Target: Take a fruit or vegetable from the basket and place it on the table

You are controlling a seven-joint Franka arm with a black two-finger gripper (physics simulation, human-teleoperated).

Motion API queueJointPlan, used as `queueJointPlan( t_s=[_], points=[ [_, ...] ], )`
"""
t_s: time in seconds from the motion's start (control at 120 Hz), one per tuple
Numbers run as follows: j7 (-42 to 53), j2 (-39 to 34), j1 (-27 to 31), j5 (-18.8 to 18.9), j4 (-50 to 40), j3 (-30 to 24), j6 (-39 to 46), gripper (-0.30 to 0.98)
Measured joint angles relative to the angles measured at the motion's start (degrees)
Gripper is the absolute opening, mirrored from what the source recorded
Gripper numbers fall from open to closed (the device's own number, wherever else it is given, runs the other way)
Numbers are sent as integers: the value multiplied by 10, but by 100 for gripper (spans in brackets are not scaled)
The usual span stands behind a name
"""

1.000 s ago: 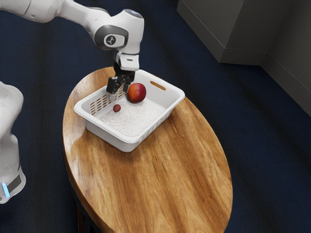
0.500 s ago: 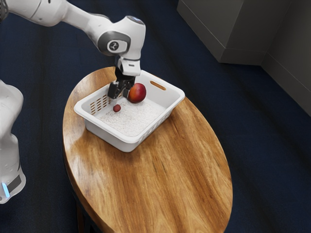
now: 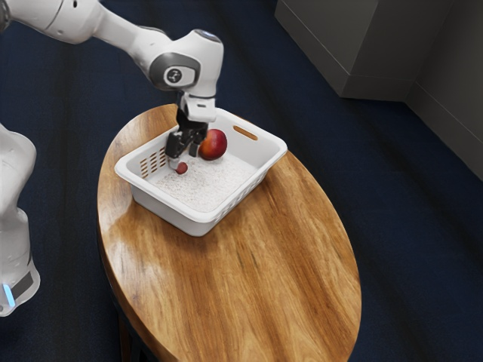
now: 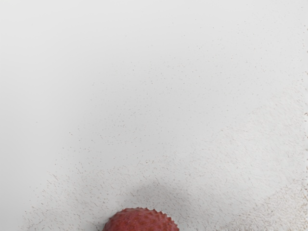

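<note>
Small red fruit (image 3: 182, 168), spiky in wrist view, smooth-looking in exterior view, pincer (image 3: 183, 158) fingers apart

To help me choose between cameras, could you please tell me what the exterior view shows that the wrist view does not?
Exterior view: the arm, its open hand low over the basket, the larger red-orange fruit, the rim and the wooden table.
Wrist view: the short spiky bumps on the small red fruit, close up.
Both: that small fruit and the basket's pale, speckled bottom.
</note>
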Motion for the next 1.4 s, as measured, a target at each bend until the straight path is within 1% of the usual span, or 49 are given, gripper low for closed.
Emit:
queueJointPlan(
  t_s=[0.508, 0.608, 0.675, 0.867, 1.008, 1.167, 1.4],
  points=[
    [-1, -1, 2, -2, -22, 1, 14, 68],
    [-1, 1, 2, -2, -23, 1, 19, 66],
    [-1, 2, 2, -3, -23, 1, 21, 61],
    [-2, 1, 2, -3, -30, 1, 28, 34],
    [-3, 2, 3, -5, -32, 3, 32, 22],
    [-4, 2, 3, -7, -32, 5, 36, 19],
    [-5, 0, 3, -7, -32, 4, 37, 19]
  ],
)
